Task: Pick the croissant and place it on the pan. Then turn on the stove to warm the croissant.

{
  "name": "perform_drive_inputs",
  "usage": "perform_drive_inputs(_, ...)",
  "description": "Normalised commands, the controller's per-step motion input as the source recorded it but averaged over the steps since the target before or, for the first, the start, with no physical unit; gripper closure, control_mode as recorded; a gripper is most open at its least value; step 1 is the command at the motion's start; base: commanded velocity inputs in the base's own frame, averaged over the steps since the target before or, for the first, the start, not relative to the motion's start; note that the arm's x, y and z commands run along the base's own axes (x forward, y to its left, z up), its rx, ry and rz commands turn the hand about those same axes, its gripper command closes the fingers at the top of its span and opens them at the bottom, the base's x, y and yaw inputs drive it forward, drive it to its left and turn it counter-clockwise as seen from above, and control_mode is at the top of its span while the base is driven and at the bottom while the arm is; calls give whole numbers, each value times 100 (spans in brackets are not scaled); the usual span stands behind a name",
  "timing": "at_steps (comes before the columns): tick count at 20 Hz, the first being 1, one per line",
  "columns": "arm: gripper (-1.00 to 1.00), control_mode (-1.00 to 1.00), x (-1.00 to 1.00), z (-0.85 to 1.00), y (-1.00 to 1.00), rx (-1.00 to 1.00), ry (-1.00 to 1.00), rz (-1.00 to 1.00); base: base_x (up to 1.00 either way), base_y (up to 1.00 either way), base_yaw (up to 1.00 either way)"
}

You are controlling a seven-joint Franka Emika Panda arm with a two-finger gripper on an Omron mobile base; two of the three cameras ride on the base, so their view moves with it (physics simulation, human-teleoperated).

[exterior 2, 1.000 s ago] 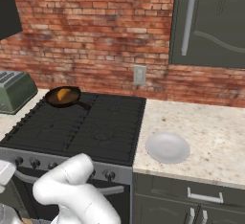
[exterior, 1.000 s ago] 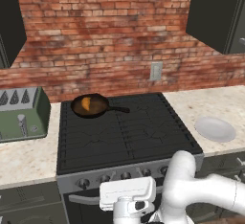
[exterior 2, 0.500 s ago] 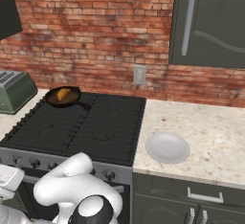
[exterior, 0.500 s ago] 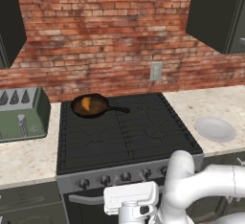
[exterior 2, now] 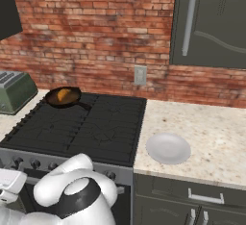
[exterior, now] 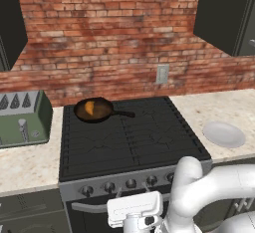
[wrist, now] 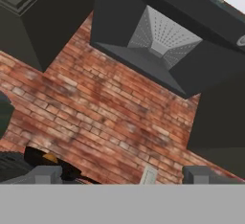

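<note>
Currently: croissant (exterior: 89, 108) sitting inside pan (exterior: 99, 111), left rear of stove (exterior: 130, 138), pan handle pointing right. Jaws spread wide, holding nothing; fingertips (wrist: 45, 174) seen in hand view, aimed up at brick wall (wrist: 95, 113) and range hood (wrist: 162, 41). Hand low before stove front, below knob row (exterior: 130, 183). White plate (exterior: 223, 134) on worktop (exterior: 219, 110) right of stove; green toaster (exterior: 22, 119) left.

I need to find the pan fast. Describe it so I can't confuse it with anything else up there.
Start at the black stove under the brick wall. On its back left burner, beside the green toaster, sits the pan: round, dark, long black handle, holding the orange croissant. The other round thing is a flat white plate.
</note>
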Motion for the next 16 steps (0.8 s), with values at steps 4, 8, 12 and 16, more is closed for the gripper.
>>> perform_drive_inputs(4, -100, -100, 0, -24, 24, 0, 0, 0, 0, 0, 0)
perform_drive_inputs(8, -100, -100, 0, -20, 7, 0, 0, 0, 0, 0, 0)
perform_drive_inputs(12, -100, -100, 0, -9, 0, 0, 0, 0, 0, 0, 0)
perform_drive_inputs(16, -100, -100, 0, -2, 0, 0, 0, 0, 0, 0, 0)
